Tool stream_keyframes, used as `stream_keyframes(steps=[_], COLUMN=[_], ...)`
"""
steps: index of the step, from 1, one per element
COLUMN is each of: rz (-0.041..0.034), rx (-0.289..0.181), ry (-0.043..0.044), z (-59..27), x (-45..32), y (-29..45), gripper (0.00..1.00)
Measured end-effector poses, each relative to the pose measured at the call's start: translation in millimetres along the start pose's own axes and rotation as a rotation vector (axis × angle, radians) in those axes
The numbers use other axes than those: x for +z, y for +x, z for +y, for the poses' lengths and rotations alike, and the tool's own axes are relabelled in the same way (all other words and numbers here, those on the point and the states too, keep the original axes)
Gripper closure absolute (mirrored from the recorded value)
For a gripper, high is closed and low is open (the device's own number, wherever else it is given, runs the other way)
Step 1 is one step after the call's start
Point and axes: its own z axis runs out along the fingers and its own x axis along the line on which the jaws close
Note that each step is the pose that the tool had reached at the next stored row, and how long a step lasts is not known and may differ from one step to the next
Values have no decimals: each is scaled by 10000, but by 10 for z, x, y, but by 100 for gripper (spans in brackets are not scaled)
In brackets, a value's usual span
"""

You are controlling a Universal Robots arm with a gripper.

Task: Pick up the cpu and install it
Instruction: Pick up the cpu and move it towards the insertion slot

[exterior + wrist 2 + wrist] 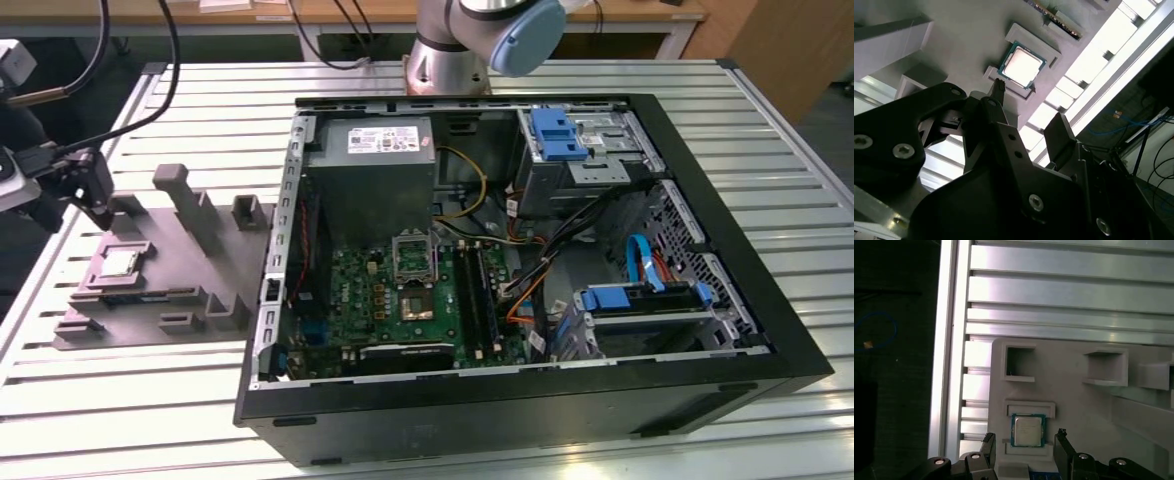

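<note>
Released and empty, the claw [1025,440] hangs over the grey tray [200,270] at the exterior view's left, its two black fingers [988,446] spread apart. In the first wrist view the cpu [1027,430] sits between the two fingertips, with a gap on either side. The cpu lies flat in a shallow square recess of the tray, silvery top up, and nothing touches it. The tray rests on the slatted aluminium bench [134,400], just beside the open computer case [694,330]. Inside the case lies the green motherboard [387,310], and its metal-framed socket [414,252] is well apart from the cpu.
</note>
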Motion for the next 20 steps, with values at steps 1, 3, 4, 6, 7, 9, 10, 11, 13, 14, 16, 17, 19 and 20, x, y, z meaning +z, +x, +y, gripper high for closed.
stream_keyframes(steps=[1, 3, 4, 6, 7, 9, 10, 11, 13, 14, 16, 17, 19, 20], rz=[0, 2, 1, 0, -1, -3, -3, -3, -6, -7, -13, -14, -16, -17], rx=[2, 14, 24, 51, 65, 97, 127, 168, 242, 268, 387, 449, 492, 494], ry=[-1, 1, 2, 2, 2, 2, 3, 4, 6, 6, 8, 9, 10, 10], z=[-3, -5, -7, -8, -10, -11, -11, -11, -12, -12, -13, -14, -17, -17], x=[16, 46, 62, 94, 109, 137, 144, 147, 154, 158, 168, 171, 184, 192], y=[1, 0, -3, -12, -18, -29, -36, -37, -38, -39, -42, -42, -42, -42], gripper=[42, 42, 42, 42, 42, 42, 42, 42, 42, 42, 42, 42, 42, 42])
